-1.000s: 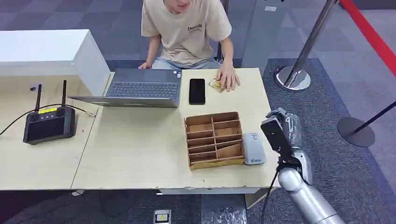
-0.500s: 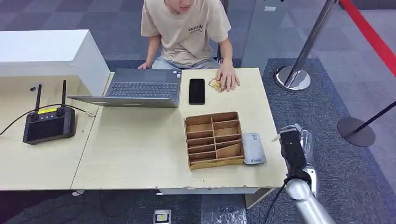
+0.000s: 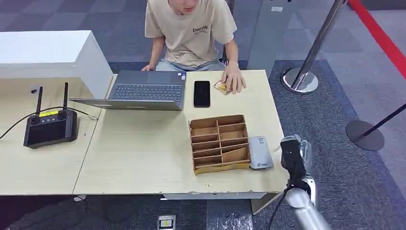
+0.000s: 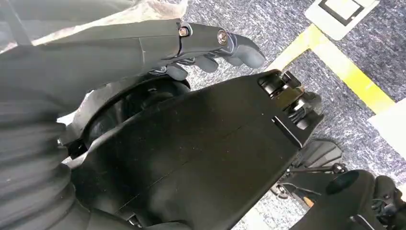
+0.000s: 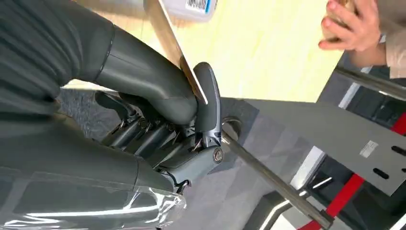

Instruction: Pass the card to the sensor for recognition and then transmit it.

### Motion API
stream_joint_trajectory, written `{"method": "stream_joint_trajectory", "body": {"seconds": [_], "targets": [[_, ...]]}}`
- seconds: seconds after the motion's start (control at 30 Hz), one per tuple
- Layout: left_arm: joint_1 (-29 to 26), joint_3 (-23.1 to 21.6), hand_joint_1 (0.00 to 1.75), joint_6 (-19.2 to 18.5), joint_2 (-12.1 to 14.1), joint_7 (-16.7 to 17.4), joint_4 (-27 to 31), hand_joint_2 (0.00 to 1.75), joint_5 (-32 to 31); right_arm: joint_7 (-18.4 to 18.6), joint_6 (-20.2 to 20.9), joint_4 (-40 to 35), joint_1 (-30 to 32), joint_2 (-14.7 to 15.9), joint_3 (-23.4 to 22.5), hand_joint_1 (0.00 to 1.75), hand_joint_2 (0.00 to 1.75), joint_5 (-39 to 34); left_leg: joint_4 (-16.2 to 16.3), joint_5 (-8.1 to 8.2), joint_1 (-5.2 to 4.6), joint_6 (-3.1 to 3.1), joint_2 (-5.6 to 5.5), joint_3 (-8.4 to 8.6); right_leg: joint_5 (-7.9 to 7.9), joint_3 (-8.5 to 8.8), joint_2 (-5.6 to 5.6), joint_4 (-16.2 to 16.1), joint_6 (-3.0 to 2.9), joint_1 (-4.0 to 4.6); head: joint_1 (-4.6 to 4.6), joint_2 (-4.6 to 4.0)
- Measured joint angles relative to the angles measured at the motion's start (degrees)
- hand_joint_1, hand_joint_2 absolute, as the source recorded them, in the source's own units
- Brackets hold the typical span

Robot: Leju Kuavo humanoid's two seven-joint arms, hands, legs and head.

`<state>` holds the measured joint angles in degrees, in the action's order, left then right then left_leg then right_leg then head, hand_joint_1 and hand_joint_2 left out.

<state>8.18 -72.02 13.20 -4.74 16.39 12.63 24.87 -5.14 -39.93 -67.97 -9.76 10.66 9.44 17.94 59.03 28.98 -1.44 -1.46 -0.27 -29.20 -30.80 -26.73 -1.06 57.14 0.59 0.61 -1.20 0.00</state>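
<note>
The right hand (image 5: 191, 115) pinches the card (image 5: 170, 45) between thumb and a finger, the other fingers curled beneath. The card shows edge-on in the wrist view, its long axis running out from the grip toward the sensor (image 5: 189, 7); which face is up I cannot tell. From the head view the right hand (image 3: 293, 155) hangs just off the table's (image 3: 143, 153) right edge, near the grey sensor (image 3: 259, 153), which lies flat beside the tray (image 3: 219, 143). The left hand (image 4: 210, 45) hangs low over the carpet, fingers open with nothing in them. Across the table a person (image 3: 191, 28) sits, one hand (image 3: 233, 79) resting near a phone (image 3: 201, 93) and a laptop (image 3: 143, 89). A controller (image 3: 50, 126) sits on the left.
</note>
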Motion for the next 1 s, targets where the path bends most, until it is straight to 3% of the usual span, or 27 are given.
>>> {"method": "stream_joint_trajectory", "body": {"seconds": [0.7, 1.0], "targets": [[0.01, 0.11, 0.00, 0.00, 0.00, 0.09, 0.00, 1.75, 0.35, -5.77, 0.00, 8.07, -1.55, -6.32, -0.07, 1.75, 1.75, -5.11, 0.00, 0.00, 0.00, 0.00, 0.00, -0.01, 0.00, 0.00, 0.00, 0.00, 0.00, 0.00, 0.00, 0.00], [0.00, 0.57, 0.00, 0.00, 0.00, 0.09, 0.00, 1.75, 0.44, -6.25, -0.11, 10.82, -2.58, -7.82, -0.13, 1.75, 1.75, -5.13, 0.00, 0.00, 0.01, 0.00, 0.04, 0.02, 0.00, 0.02, 0.02, 0.01, 0.00, 0.01, 0.00, 0.00]]}}
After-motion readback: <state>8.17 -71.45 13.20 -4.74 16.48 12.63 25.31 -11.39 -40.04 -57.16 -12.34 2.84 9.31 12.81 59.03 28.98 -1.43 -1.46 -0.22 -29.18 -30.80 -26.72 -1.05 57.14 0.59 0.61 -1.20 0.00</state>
